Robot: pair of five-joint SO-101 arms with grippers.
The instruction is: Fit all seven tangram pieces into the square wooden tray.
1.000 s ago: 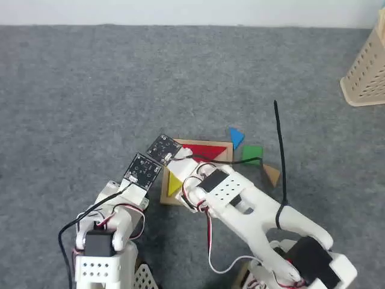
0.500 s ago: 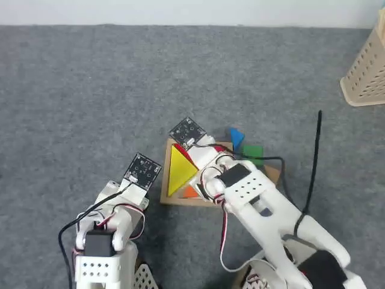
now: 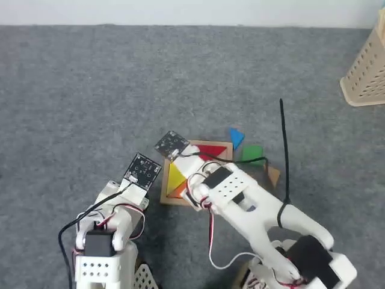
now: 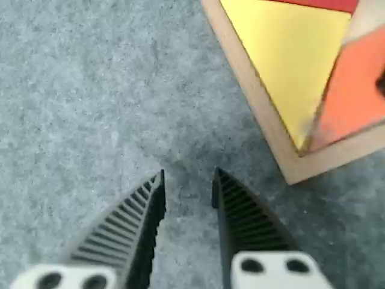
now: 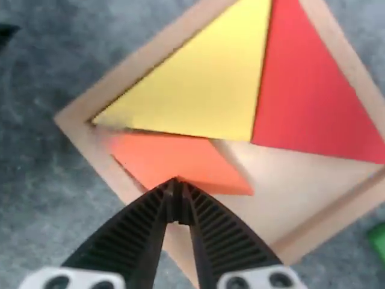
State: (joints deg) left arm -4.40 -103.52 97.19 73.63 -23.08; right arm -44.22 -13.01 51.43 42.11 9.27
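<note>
Nearest the robot, the left end effector point(image 4: 189, 176) hangs low over the grey desk point(image 3: 90, 90) with its fingers apart and nothing between them, just beside a corner of the square wooden tray point(image 5: 71, 122). A careless sweep from there could nudge that corner and turn the tray under the other arm.

A little farther out, the right end effector point(image 5: 175, 186) has its fingers pressed together, holding nothing, with the tips at the near edge of the orange piece point(image 5: 174, 158). I cannot tell whether they touch it. If they bear down or push sideways, that piece may ride up over the yellow piece point(image 5: 198, 90) it borders, or jam askew and block the bare part of the tray floor.

To the right of the tray, the black cable point(image 3: 283, 150) trails close to the loose pieces and could drag them as the arm swings.

As for positions: the yellow piece and the red piece point(image 5: 307, 90) lie flat in the tray, side by side, past the right end effector's tips, with the orange piece directly at them. The tan triangle point(image 3: 273, 176), the green piece point(image 3: 252, 153) and the blue triangle point(image 3: 236, 137) lie on the desk just outside the tray's right side, apart from both end effectors. I count six pieces; the arm may hide a seventh.
</note>
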